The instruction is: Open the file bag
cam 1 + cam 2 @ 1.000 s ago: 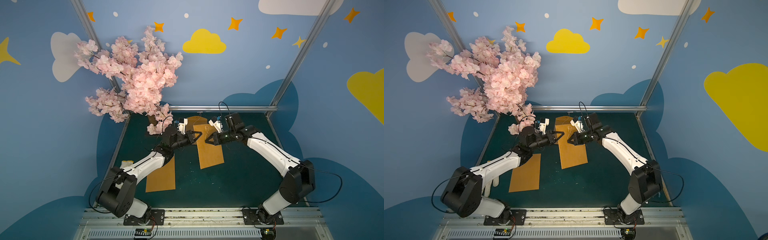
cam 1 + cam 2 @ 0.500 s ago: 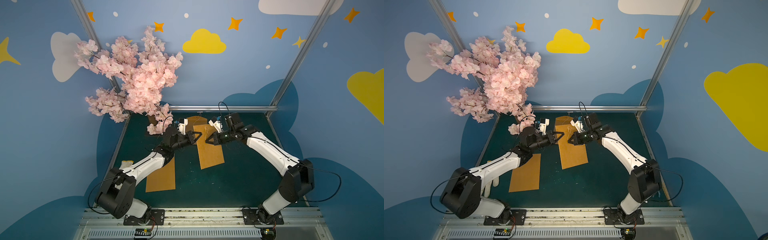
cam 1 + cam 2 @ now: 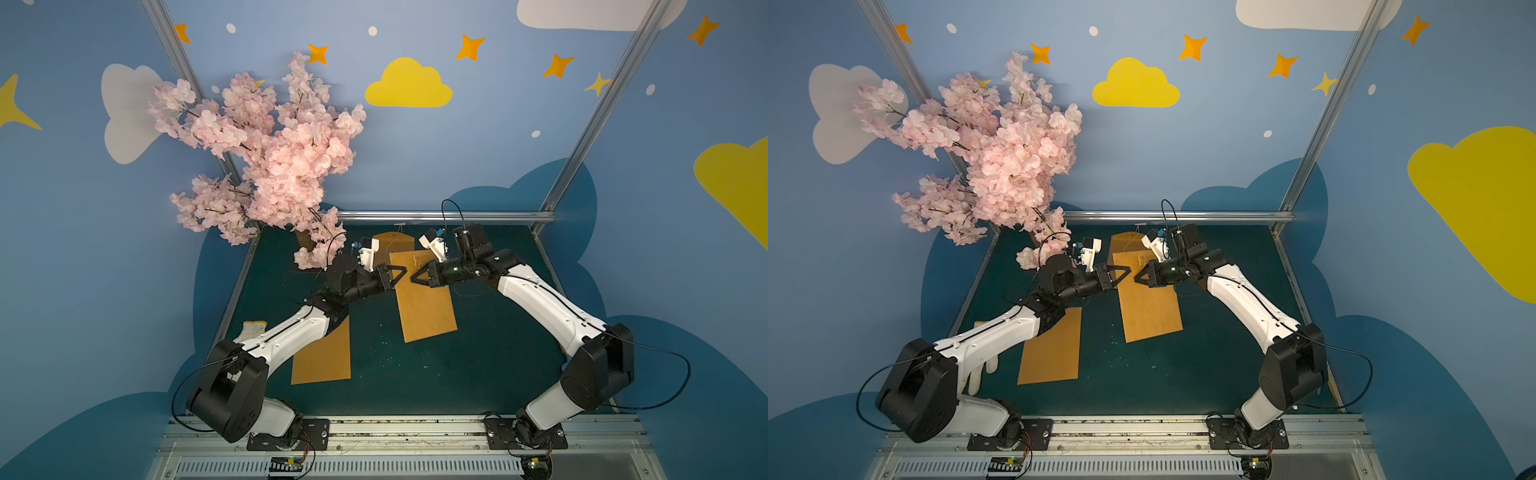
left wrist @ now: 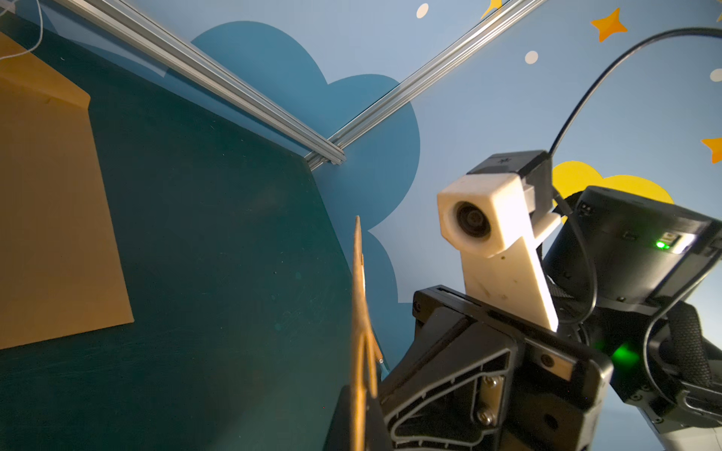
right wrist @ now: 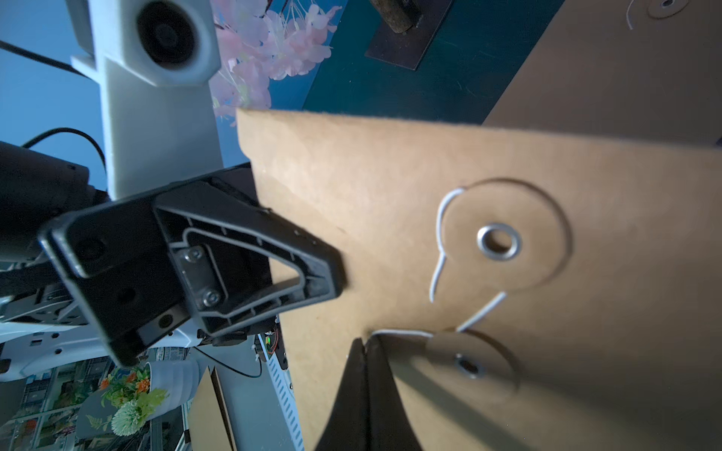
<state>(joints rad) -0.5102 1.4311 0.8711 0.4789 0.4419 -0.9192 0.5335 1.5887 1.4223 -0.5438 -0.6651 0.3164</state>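
Left hand grips the bag by its edge; right hand, facing it, is clenched on the string.

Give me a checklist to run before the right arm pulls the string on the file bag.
1. Left gripper clamped on the file bag edge: ok.
2. Right gripper shut on the white string: ok, the string end runs into its closed tips.
3. String free of the upper button: not ok, it is partly looped round it.
4. Flap lifted: cannot tell.
5. Held bag apart from the rear bag: cannot tell, they overlap in both top views.
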